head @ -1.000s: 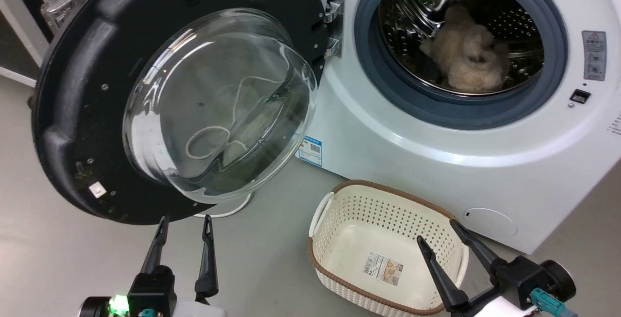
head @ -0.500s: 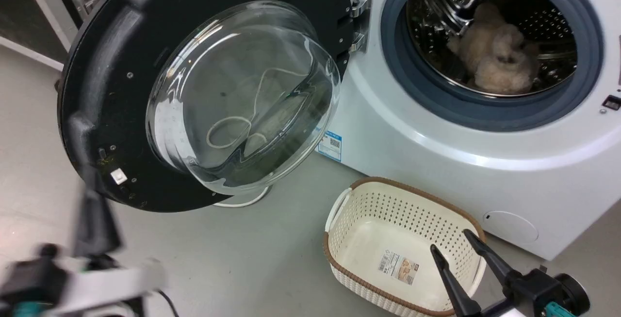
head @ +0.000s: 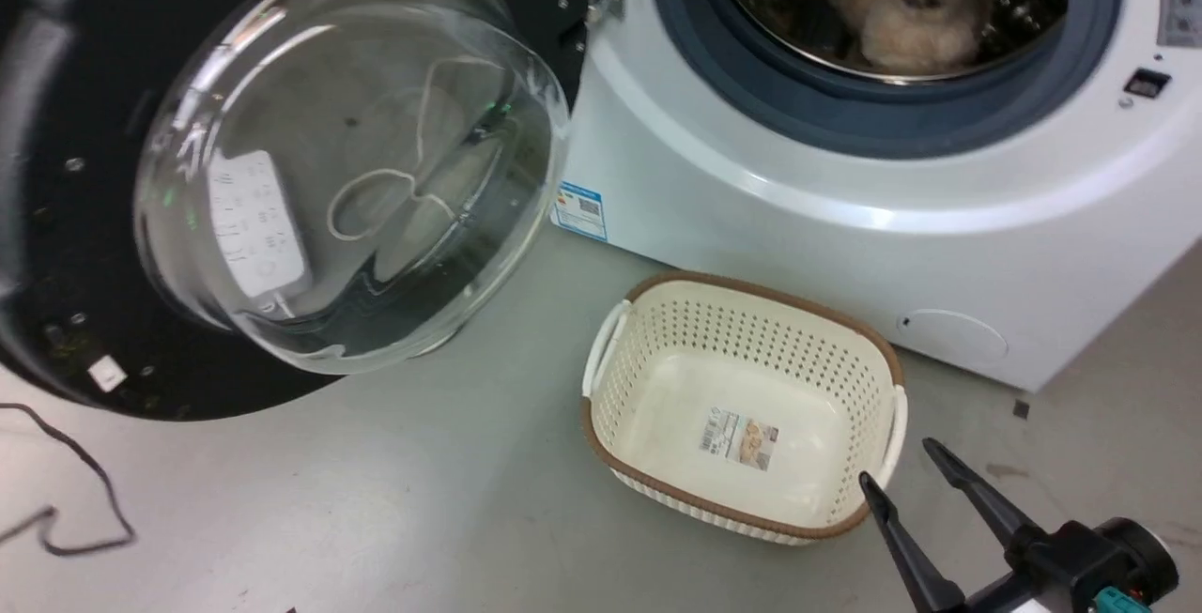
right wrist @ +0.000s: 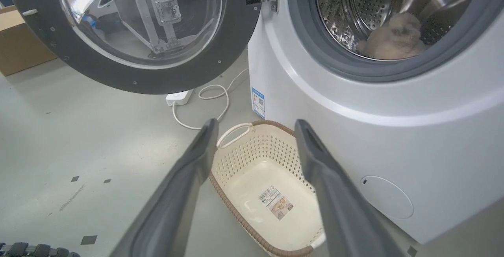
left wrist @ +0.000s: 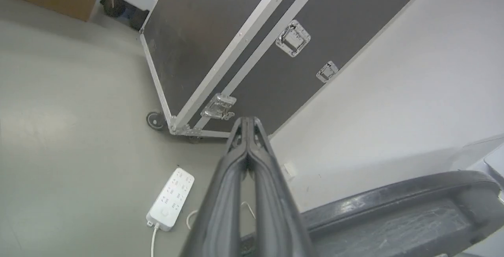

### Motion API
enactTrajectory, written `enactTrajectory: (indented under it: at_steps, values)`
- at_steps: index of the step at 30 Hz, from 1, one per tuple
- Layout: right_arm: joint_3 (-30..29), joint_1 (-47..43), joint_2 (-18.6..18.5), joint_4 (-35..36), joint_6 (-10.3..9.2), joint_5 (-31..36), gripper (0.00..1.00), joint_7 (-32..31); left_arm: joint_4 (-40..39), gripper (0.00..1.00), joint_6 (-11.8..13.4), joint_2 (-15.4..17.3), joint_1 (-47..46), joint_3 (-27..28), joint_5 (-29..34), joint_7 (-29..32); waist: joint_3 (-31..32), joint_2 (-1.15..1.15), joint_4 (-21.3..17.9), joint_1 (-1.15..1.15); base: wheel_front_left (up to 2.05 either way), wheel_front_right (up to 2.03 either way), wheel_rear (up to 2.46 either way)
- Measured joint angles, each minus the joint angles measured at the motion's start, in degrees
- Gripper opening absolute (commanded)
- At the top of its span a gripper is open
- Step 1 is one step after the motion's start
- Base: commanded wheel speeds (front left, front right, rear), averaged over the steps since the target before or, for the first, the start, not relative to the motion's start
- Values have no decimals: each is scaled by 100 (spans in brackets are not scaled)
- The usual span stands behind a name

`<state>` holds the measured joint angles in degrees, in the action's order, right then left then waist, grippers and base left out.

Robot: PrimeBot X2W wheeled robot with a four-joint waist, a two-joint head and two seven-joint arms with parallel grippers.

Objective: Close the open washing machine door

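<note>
The washing machine door [head: 310, 172] stands wide open, left of the washing machine [head: 845, 219], which has a fluffy item [head: 901, 3] inside. A cream basket [head: 751, 331] sits on the floor [head: 376, 500] in front, the right gripper [head: 897, 463] beside it with jaws spread. The left gripper [left wrist: 247, 121], jaws pressed together, is near the door's rim.

Basket [head: 732, 341] on floor [head: 376, 500] before washing machine [head: 798, 219], door [head: 347, 162] at left.
</note>
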<state>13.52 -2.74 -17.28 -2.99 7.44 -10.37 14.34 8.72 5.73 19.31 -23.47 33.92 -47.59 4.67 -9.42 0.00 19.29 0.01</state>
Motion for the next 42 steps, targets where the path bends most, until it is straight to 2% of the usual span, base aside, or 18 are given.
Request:
enactTrajectory:
  at_steps: [4,7,9,17,23,28,29,33,37,42]
  values:
    - [14,75,-87,-1,0,-54,100,40,797,0,126,214,-448,325,-872,853,-101,0,-115,0,0,0,0]
    - [41,94,-122,-2,0,-80,100,40,1188,0,191,207,-635,386,-1583,1814,-153,0,-180,0,0,0,0]
    - [66,94,-149,-2,0,-81,100,40,1261,0,183,211,-637,348,-1771,2226,-185,0,-207,0,0,0,0]
    - [108,106,-158,-52,0,-133,100,41,859,0,-133,296,-192,346,-2313,3296,-109,0,-269,-1,0,0,0]
    - [5,104,22,-163,0,-131,100,41,114,0,-357,-1,635,185,-2532,3974,159,0,-302,-1,0,0,0]
    - [-138,103,188,-233,0,-101,100,41,-594,0,-521,-555,1329,-56,-2615,4210,416,0,-366,-2,0,0,0]
    - [-286,99,267,-249,0,-53,100,41,-936,0,-642,-983,1746,-313,-2614,4269,540,0,-451,-2,0,0,0]
    - [-444,92,312,-270,0,10,100,40,-1196,0,-799,-1482,2187,-790,-2628,4262,641,0,-628,-2,0,0,0]
    - [-532,92,322,-271,0,45,100,41,-1376,0,-842,-1617,2569,-1455,-2746,3931,678,0,-875,-2,0,0,0]
    - [-556,98,314,-252,0,84,100,41,-1336,0,-882,-1611,2830,-2697,-3215,3019,645,0,-1272,-2,0,0,0]
